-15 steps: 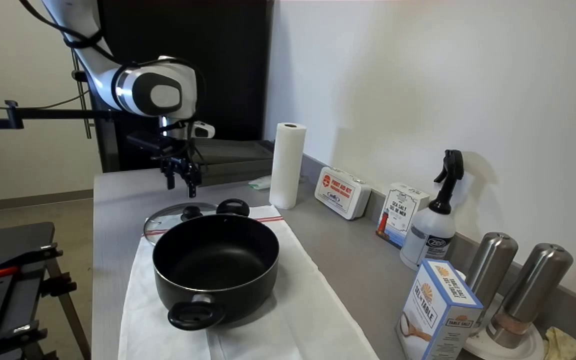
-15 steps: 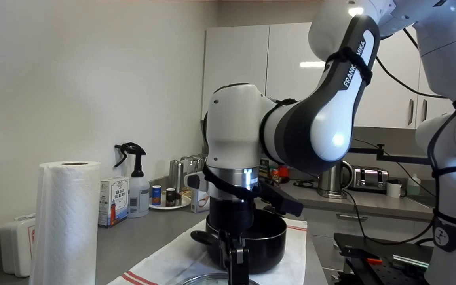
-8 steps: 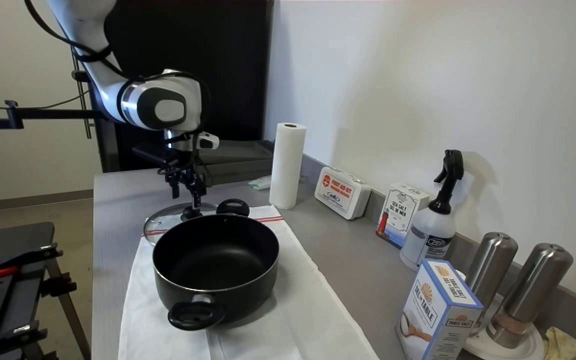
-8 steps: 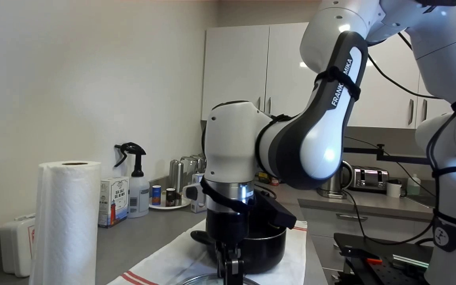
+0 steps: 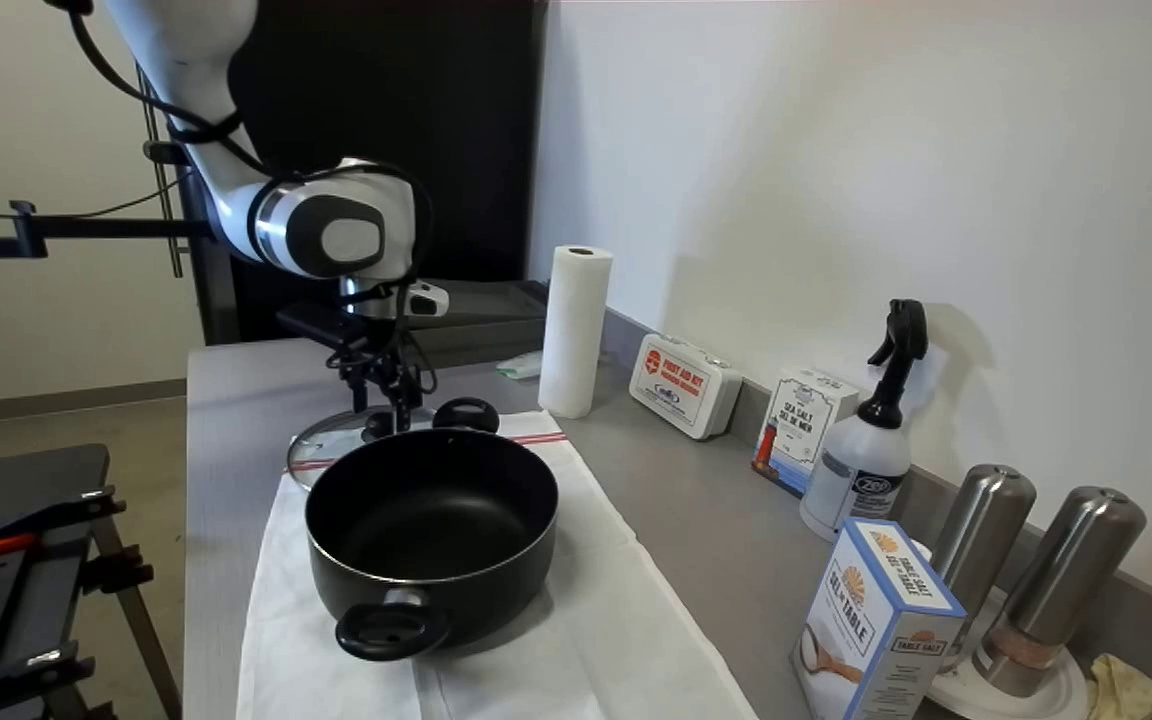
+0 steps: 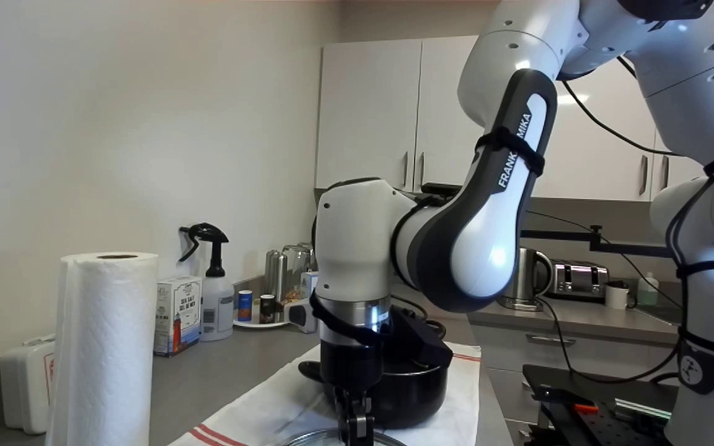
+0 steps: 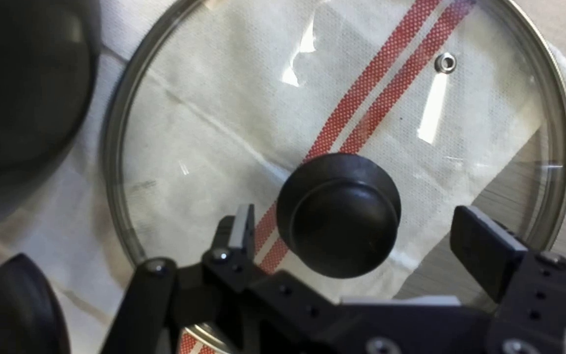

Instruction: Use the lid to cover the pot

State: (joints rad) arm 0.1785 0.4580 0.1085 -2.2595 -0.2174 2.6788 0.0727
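The glass lid point(image 5: 321, 447) lies flat on the towel and table behind the pot in an exterior view. Its metal rim shows at the bottom of an exterior view point(image 6: 307, 438). In the wrist view the lid point(image 7: 199, 142) fills the middle, with its black knob point(image 7: 344, 228). The black pot point(image 5: 496, 590) stands uncovered on the towel beside the lid. It shows partly behind the arm point(image 6: 416, 396) and at the wrist view's left edge point(image 7: 22, 88). My gripper point(image 7: 361, 238) is open above the lid, a finger on each side of the knob, with gaps to both. It also shows in both exterior views point(image 5: 382, 405) point(image 6: 357, 424).
A white towel point(image 5: 616, 600) with red stripes lies under the pot. A paper towel roll point(image 5: 576, 330), first aid kit point(image 5: 684, 386), sea salt box point(image 5: 804, 425), spray bottle point(image 5: 856, 470), table salt box point(image 5: 876, 620) and steel mills point(image 5: 1061, 580) stand along the wall.
My gripper has come down from above the lid to knob level, shifting slightly toward the pot. It stays open. The lid and pot have not moved.
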